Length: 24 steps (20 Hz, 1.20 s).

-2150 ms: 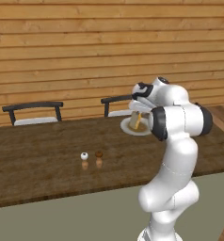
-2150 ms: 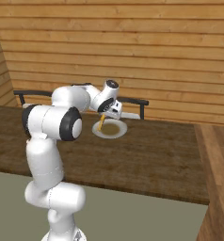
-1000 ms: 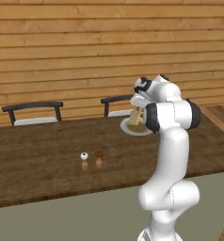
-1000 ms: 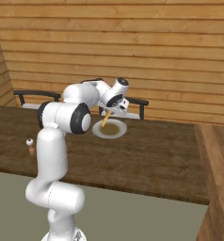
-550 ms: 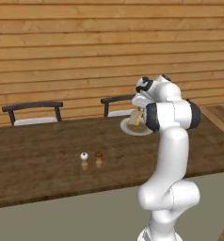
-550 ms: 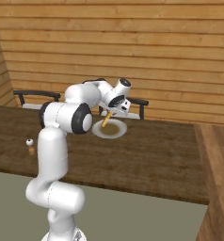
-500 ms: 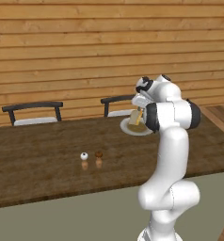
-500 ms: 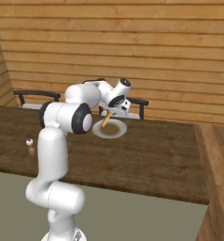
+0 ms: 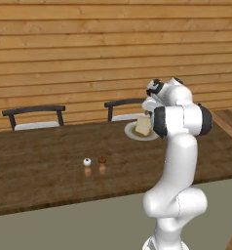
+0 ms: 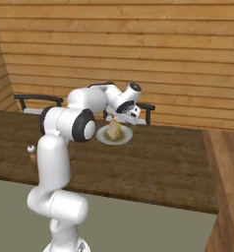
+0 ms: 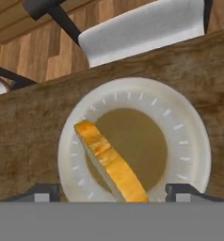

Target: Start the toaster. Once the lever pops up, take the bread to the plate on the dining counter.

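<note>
The claw (image 11: 113, 192) hangs just over the plate (image 11: 191, 141), its tips spread wide to either side of the bread (image 11: 109, 162) and not gripping it. The bread stands tilted on edge on the plate, which sits near the counter's (image 9: 45, 161) far edge.

Here's the arm (image 9: 179, 161), all glossy white rounded segments, swelling into a bulbous base section at the bottom. Dark, near-black bands ring the joints, most clearly at the big round elbow (image 10: 83, 125). Up at the gripper (image 11: 112, 190), two small dark grey finger tips (image 11: 185, 190) with squared ends.
</note>
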Motion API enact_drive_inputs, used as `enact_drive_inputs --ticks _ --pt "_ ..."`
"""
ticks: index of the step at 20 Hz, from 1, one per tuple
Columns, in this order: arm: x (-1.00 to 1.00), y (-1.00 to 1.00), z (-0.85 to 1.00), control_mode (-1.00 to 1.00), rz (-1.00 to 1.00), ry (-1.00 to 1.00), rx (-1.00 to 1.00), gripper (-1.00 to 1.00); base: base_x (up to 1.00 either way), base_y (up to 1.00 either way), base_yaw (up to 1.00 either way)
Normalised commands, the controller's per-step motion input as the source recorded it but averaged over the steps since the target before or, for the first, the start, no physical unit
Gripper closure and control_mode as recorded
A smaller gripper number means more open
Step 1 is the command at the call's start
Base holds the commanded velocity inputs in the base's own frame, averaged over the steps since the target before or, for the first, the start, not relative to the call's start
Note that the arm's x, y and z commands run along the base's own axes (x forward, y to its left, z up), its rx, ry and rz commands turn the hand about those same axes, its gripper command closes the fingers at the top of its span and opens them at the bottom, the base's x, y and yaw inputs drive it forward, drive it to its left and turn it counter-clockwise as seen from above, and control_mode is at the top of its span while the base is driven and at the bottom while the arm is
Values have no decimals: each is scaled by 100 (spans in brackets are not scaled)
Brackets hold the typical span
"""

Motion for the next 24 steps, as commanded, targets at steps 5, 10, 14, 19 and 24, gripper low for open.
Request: enact_drive_inputs --ticks 5,10,14,19,24 --pt "-43 -32 11 -100 -19 -1 0 -100 0 0 0" --pt "-46 -19 62 -100 -14 -15 -1 -100 0 0 0" --pt "-67 37 71 -100 -11 -28 -14 -100 0 0 0" --pt "-61 82 68 -100 -6 -15 -19 -100 0 0 0" --pt "-76 60 65 -100 -3 0 -18 -100 0 0 0"
